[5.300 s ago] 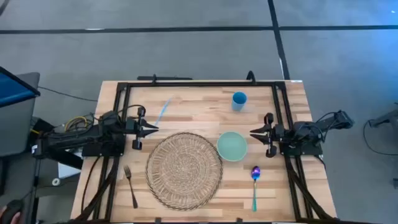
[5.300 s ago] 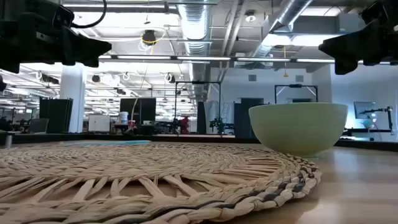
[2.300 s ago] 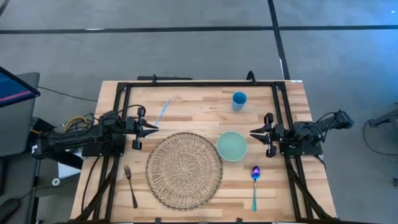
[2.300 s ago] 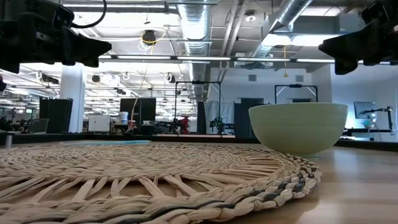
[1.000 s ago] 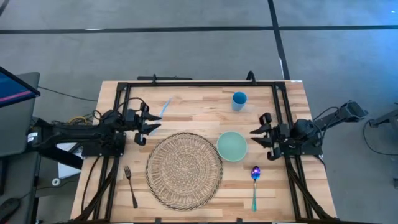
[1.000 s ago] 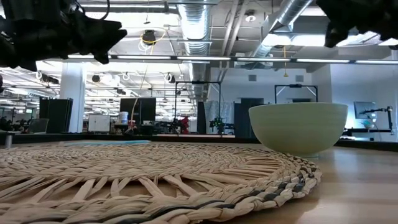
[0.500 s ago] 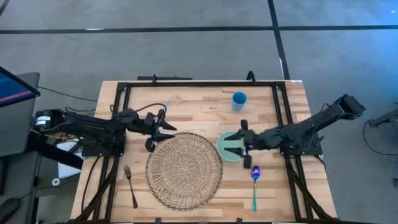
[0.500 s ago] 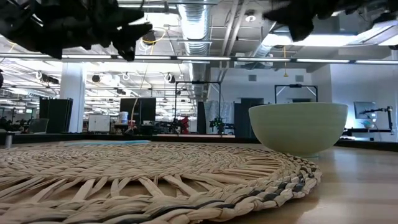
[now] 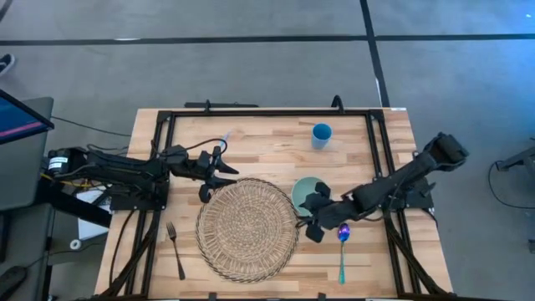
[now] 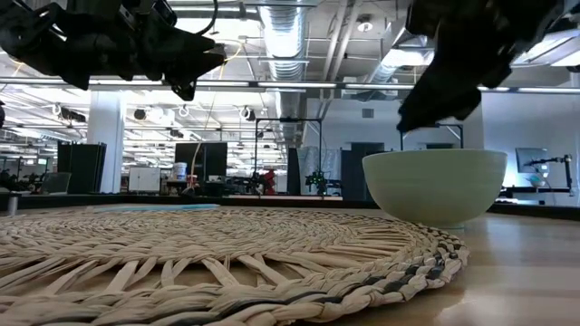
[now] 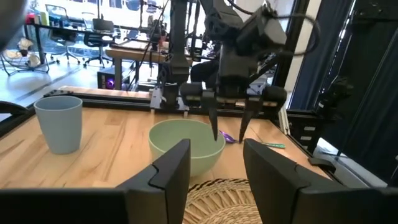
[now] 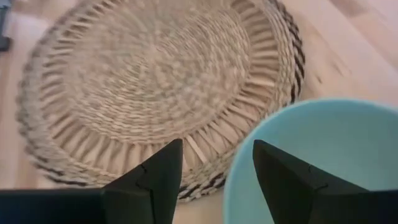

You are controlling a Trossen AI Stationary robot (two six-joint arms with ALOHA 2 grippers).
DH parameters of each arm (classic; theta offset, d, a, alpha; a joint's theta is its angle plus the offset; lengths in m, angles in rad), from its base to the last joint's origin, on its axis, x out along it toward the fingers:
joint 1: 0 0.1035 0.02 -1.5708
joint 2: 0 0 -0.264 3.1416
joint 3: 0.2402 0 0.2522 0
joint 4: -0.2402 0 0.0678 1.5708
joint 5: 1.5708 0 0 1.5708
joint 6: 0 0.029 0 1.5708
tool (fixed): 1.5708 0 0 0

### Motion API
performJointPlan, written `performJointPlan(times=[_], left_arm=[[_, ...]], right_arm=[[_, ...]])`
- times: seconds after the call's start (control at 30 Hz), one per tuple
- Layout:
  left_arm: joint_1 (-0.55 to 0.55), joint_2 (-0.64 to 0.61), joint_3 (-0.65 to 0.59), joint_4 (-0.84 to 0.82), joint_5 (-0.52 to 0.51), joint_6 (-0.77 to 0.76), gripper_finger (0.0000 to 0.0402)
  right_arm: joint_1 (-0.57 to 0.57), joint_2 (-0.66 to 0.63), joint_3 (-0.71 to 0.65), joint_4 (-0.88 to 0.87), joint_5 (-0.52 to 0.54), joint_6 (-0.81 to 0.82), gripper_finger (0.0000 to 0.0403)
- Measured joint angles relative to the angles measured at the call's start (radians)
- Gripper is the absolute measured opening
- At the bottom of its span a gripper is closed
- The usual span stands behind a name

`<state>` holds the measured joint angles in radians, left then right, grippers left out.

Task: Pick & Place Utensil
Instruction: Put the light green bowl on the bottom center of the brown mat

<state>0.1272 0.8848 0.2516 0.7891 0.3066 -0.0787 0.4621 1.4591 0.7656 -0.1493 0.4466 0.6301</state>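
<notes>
A spoon (image 9: pixel 343 242) with a shiny purple head and a teal handle lies flat on the table near its front edge, right of the woven placemat (image 9: pixel 247 228). A dark fork (image 9: pixel 175 249) lies left of the mat. My right gripper (image 9: pixel 308 217) hangs open over the near rim of the pale green bowl (image 9: pixel 308 189), fingers tipped down, just left of the spoon's head; its wrist view shows bowl (image 12: pixel 311 155) and mat (image 12: pixel 161 81) below. My left gripper (image 9: pixel 221 171) is open above the mat's far left edge, facing the bowl (image 11: pixel 186 143).
A blue cup (image 9: pixel 322 135) stands at the back, right of the middle. A pale blue utensil (image 9: pixel 222 144) lies at the back left, partly under my left arm. A black frame (image 9: pixel 267 113) borders the tabletop. Bare wood shows between the mat and the spoon.
My right gripper has reached from the table's right edge toward the left, over the bowl, then swung toward the near edge and tipped downward. My left gripper has moved toward the table's right, to the mat's far left edge, and has since kept still.
</notes>
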Motion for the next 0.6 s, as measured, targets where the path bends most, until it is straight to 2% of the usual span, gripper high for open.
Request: performJointPlan(times=[0.2, 0.37, 0.47, 0.6], left_arm=[[0.0, 0.0, 0.0, 0.0, 0.0, 0.003, 0.0149], [0.0, 0.0, 0.0, 0.001, 0.0, 0.003, 0.0149], [0.0, 0.0, 0.0, 0.002, 0.0, 0.003, 0.0149], [0.0, 0.0, 0.0, 0.004, 0.0, 0.003, 0.0149]], right_arm=[[-0.008, 0.069, 0.004, 0.003, 0.01, 0.018, 0.018], [-0.013, 0.086, 0.004, -0.036, 0.049, 0.019, 0.0156], [-0.014, 0.098, 0.004, -0.036, 0.052, 0.025, 0.0124], [-0.011, 0.107, 0.005, -0.032, 0.024, 0.038, 0.0054]])
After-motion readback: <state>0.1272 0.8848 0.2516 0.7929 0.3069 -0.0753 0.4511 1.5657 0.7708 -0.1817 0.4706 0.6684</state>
